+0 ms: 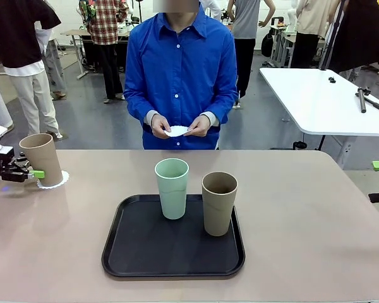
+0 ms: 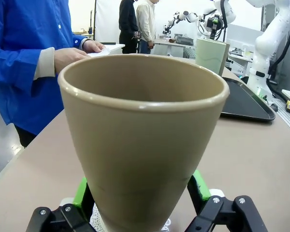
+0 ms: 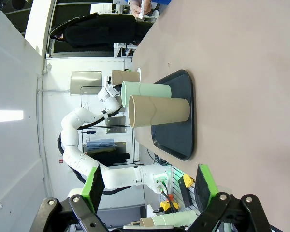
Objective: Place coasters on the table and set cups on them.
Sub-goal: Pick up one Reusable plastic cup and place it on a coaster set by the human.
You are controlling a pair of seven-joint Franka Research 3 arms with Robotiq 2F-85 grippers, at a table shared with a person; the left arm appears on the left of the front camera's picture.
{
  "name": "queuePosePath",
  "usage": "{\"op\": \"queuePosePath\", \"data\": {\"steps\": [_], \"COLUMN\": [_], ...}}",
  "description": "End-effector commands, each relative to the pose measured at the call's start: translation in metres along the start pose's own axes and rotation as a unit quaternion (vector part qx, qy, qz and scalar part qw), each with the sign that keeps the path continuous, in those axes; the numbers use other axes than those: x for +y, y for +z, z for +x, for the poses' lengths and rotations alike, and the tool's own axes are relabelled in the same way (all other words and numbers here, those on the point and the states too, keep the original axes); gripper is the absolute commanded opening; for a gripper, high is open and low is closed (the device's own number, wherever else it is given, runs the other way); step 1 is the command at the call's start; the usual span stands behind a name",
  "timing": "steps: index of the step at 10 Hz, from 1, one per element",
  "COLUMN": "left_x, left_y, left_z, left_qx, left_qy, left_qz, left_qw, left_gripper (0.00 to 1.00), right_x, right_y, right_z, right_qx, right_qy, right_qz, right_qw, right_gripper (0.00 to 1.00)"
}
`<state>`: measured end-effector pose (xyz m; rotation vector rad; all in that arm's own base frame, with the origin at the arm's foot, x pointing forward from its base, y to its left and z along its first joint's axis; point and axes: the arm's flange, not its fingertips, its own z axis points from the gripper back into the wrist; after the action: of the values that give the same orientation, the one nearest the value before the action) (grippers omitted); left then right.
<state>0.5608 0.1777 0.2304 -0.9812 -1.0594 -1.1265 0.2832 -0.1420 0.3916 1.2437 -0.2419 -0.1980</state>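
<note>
Table [image 1: 316, 221] — wide, beige.
Black tray [image 1: 132, 252], central, bears the mint cup [image 1: 172, 188] and a tan cup [image 1: 219, 203].
Second tan cup [image 1: 42, 158], far left, stands on a coaster [image 1: 58, 183].
Left gripper [image 2: 139, 192] straddles its base — grip cannot be told.
Right gripper [image 3: 150, 182] gapes wide, empty.
Second coaster [image 1: 177, 131] is in the person's hands [image 1: 159, 126].

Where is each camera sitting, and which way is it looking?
Front view: between the arms, facing the person across the table; left gripper at picture left.
Left wrist view: on the left wrist, facing the tan cup between its fingers.
Right wrist view: rolled sideways, facing the tray; right gripper open.
Shared: all show the mint cup.
</note>
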Motion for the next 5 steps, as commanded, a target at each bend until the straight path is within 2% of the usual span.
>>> {"op": "queuePosePath", "data": {"steps": [1,5], "left_x": [0.0056,0.0063], "left_y": [0.0067,0.0116], "left_z": [-0.0002,0.0037], "left_qx": [0.001,0.005], "left_qy": [0.002,0.0], "left_qz": [-0.003,0.0], "left_qw": [1.0,1.0], "left_gripper": [1.0,1.0], "right_x": [0.0007,0.0007], "right_y": [-0.0001,-0.0001], "right_z": [0.0011,0.0011], "right_qx": [-0.002,-0.002], "right_qy": [0.005,0.005], "right_qz": [0.009,0.009], "right_qw": [1.0,1.0], "right_gripper": [1.0,1.0]}}
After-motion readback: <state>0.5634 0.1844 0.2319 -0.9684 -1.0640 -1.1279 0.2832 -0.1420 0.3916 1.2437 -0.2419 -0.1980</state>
